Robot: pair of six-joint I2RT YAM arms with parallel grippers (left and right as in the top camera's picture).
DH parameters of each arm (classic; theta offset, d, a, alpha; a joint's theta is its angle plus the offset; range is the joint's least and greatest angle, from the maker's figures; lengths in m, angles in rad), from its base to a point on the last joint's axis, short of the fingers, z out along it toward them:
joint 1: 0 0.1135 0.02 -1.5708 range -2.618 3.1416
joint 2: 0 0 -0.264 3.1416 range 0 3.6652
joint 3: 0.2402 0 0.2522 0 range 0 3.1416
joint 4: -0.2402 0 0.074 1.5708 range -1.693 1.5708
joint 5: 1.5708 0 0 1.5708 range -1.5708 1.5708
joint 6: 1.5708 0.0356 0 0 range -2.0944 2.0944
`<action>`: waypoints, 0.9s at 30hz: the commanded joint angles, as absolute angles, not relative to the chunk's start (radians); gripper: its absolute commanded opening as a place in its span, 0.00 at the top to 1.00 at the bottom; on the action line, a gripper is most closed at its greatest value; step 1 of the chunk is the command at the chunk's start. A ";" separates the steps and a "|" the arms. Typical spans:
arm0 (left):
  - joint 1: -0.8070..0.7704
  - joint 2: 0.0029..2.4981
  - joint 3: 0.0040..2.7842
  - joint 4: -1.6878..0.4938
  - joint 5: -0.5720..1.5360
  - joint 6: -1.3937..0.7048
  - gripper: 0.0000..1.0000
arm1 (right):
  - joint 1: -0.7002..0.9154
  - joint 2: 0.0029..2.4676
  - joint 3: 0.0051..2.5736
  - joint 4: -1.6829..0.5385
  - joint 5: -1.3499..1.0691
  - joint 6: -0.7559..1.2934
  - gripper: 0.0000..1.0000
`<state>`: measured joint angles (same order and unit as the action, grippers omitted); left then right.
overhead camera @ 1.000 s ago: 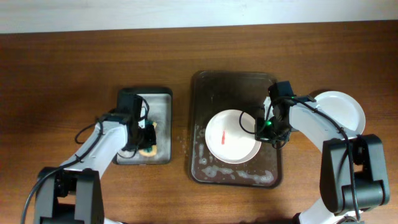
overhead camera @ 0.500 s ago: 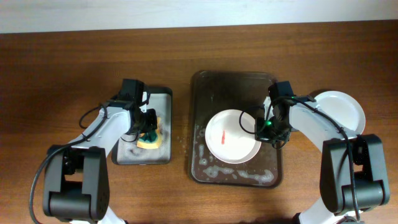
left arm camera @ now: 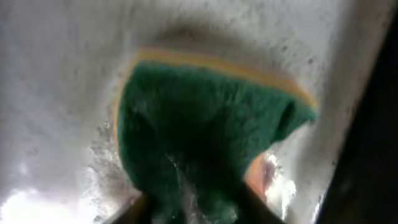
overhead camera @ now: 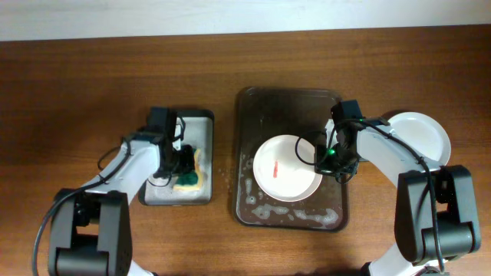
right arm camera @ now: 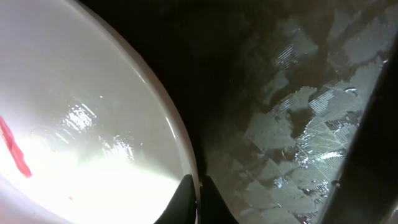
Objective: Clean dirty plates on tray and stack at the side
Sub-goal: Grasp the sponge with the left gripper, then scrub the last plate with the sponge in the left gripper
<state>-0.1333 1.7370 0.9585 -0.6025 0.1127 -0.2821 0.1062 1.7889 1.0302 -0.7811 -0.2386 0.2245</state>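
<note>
I'm clamping the green sponge [left arm camera: 205,137] in the left gripper [overhead camera: 184,164] over the grey metal tray [overhead camera: 196,119]. The smeared dirty plate [overhead camera: 285,172] is sitting in the brown tray [overhead camera: 288,100], at three o'clock from that sponge. The right gripper [overhead camera: 331,158] is pinching the plate's rim at its three o'clock edge, so I'm judging the sponge must travel rightward.

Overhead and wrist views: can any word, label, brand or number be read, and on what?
None. The dirty plate, brown tray, side plate, grey tray and sponge carry no text. The right arm shows only a green light, no readable sign.
</note>
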 commanded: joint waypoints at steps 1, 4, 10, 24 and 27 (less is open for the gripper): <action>-0.137 1.740 0.866 -0.561 0.117 -0.305 1.00 | 0.111 1.805 1.024 -0.785 -0.226 0.217 0.96; -0.137 1.724 0.943 -0.653 0.117 -0.301 1.00 | 0.111 1.805 1.024 -0.785 -0.226 0.217 0.96; -0.210 1.676 1.343 -0.934 0.275 -0.229 1.00 | 0.111 1.805 1.024 -0.776 -0.279 0.054 0.96; -0.654 2.014 1.371 -0.579 0.284 -0.575 1.00 | 0.111 1.805 1.024 -0.756 -0.278 0.113 0.96; -0.684 2.130 1.371 -0.464 0.464 -0.618 1.00 | 0.111 1.805 1.024 -0.759 -0.278 0.113 0.96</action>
<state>-0.6636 2.0541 1.3716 -0.5224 0.3115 -0.5350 0.1062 1.7912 1.0298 -0.7551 -0.2752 0.1074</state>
